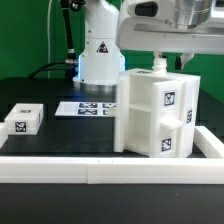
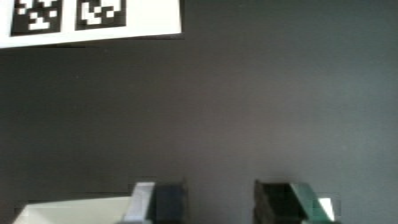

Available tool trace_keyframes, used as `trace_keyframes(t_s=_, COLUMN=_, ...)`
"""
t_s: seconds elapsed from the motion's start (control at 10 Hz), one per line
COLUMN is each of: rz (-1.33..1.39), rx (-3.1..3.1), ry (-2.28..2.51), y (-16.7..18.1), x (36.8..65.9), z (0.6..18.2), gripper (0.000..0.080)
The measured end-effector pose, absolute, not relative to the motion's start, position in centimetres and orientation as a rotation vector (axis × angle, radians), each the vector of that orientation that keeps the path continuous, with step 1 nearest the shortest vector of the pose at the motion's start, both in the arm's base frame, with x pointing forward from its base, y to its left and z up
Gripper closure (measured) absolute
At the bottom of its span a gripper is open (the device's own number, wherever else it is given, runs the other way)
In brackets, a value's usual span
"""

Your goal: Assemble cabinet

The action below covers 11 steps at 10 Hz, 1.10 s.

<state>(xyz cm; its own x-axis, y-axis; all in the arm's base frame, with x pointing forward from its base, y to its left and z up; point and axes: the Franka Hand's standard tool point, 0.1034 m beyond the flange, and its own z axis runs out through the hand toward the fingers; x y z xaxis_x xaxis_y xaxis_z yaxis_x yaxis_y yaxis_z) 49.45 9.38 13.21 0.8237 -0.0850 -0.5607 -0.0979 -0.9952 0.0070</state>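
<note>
1. The cabinet (image 1: 155,112) stands upright on the black table (image 1: 60,135), with square tags on its faces.
2. The gripper (image 2: 219,192) hangs just above the cabinet's top. Its fingers (image 2: 157,200) are mostly closed, with only bare table between them, so it grasps nothing.
3. The marker board (image 1: 88,107) lies flat just beside the cabinet, on the exterior view's left.
4. A small tagged block (image 1: 22,119) sits well apart from the cabinet, beyond that board.
5. The white rail (image 1: 100,170) runs near the cabinet's foot.
</note>
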Motion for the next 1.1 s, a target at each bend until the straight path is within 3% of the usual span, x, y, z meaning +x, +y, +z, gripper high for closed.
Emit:
trace_keyframes(t_s=0.3, rz=0.915, rx=-2.979, ry=0.149, y=9.4, x=49.4, z=13.2, gripper=0.0628)
trace_keyframes(t_s=0.4, rz=0.915, rx=-2.979, ry=0.149, y=9.4, x=49.4, z=13.2, gripper=0.0422)
trace_keyframes(t_s=0.5, rz=0.913, rx=-2.981, ry=0.151, y=9.4, x=49.4, z=13.2, gripper=0.0422)
trace_keyframes(t_s=0.6, rz=0.867, rx=-3.002, ry=0.168, y=9.4, x=49.5, z=13.2, gripper=0.0214)
trace_keyframes(t_s=0.7, rz=0.783, rx=-3.040, ry=0.202, y=9.2, x=48.9, z=12.9, gripper=0.0056)
trace_keyframes(t_s=1.1, rz=0.551, rx=-3.118, ry=0.304, y=8.8, x=45.8, z=10.7, gripper=0.0001)
